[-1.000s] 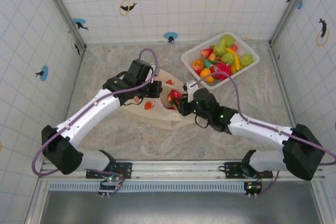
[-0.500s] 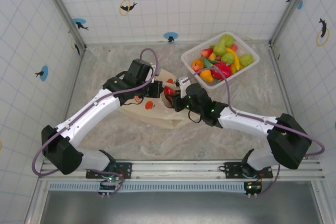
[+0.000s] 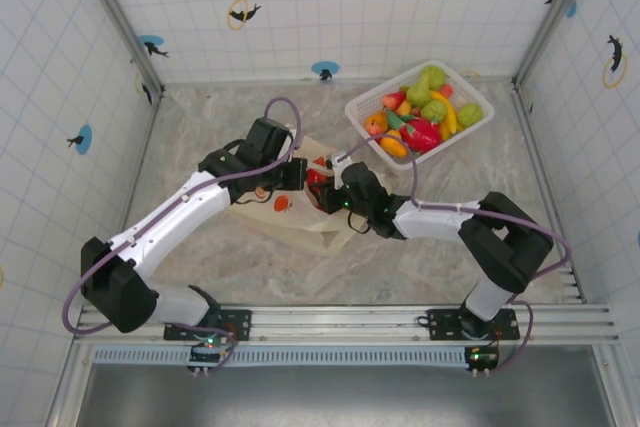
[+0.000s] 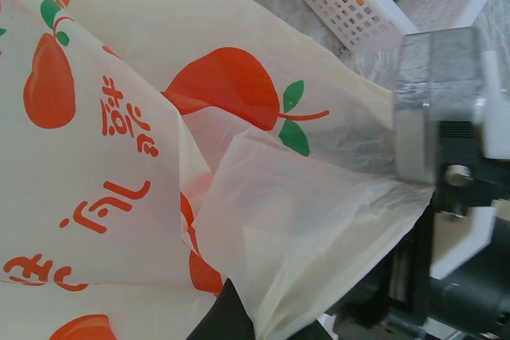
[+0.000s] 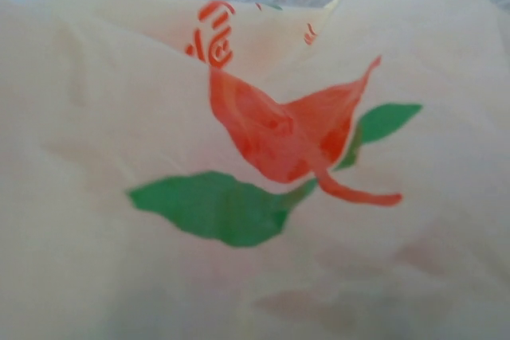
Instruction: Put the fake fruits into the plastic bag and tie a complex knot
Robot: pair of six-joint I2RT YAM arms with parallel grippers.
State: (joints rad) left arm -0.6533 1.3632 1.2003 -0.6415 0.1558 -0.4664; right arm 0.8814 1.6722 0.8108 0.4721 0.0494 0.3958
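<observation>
Cream-yellow film with orange-red fruit prints is my landmark: the plastic bag (image 3: 290,219) lies flat in the middle of the table (image 3: 200,127). I give every place from this bag.

At the bag's far edge the left gripper (image 3: 293,173) is closed on the film. In the left wrist view a fold of the bag runs down into the dark fingers (image 4: 231,320), so I judge that it lifts one lip of the mouth.

The right gripper (image 3: 328,190) is at the bag's right side, touching the mouth. A red fruit (image 3: 317,182) sits at its tip, between the two grippers, and I judge it is clamped in the jaws. In the right wrist view the printed film lies just in front of the lens, so I think this gripper is already under the raised lip.

The other fake fruits (image 3: 425,112) are in the white basket (image 3: 362,105), beyond the bag to the far right and close beside it. No knot is made yet.

For the coming move, what matters is that the opening faces the right arm and the pocket runs away from it, toward the bag's left. The right arm is the nearer one. It should go a little deeper along this line before it lets go, otherwise the fruit may roll out.
</observation>
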